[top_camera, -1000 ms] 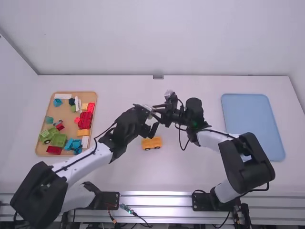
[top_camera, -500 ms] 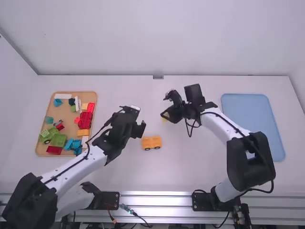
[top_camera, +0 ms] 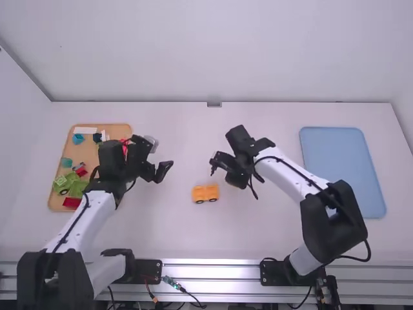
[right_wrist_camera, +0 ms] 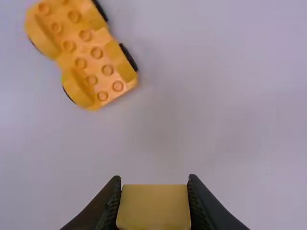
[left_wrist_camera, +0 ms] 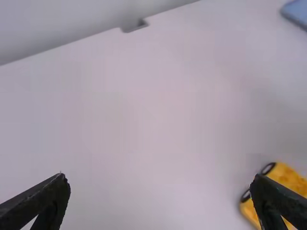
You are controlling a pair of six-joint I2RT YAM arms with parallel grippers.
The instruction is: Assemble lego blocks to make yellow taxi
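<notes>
Near the middle of the white table (top_camera: 271, 239), a yellow car base (top_camera: 205, 193) is set on its black wheels (right_wrist_camera: 128, 57), with the rows of studs (right_wrist_camera: 107, 70) left uncovered. Just beyond it and slightly to the right, a yellow block (right_wrist_camera: 153, 206) is gripped by the right gripper (right_wrist_camera: 154, 178), whose fingers are drawn in narrow on its two sides. Whether anything is joined under the block cannot be told. To the left, by the right side of the tan tray (top_camera: 80, 155), the left gripper (left_wrist_camera: 159, 179) is held with its fingers spread wide and nothing between them. Loose green blocks (top_camera: 62, 184) are kept in the near part of that tray, and the blue tray (top_camera: 345, 168) is placed on the right.

The step in hand is judged to be the setting down of the yellow block on the table beside the car base. For the next move, the block needs to be lowered to the table on the right of the base and let go; if it is lowered too close, the base may be rolled or tipped.

Compared with the frame from one second ago, the car base is left in the same spot. The right gripper has been brought nearer to it, and the left has been swung away leftward, so the two that were met beyond the base are now well apart.
</notes>
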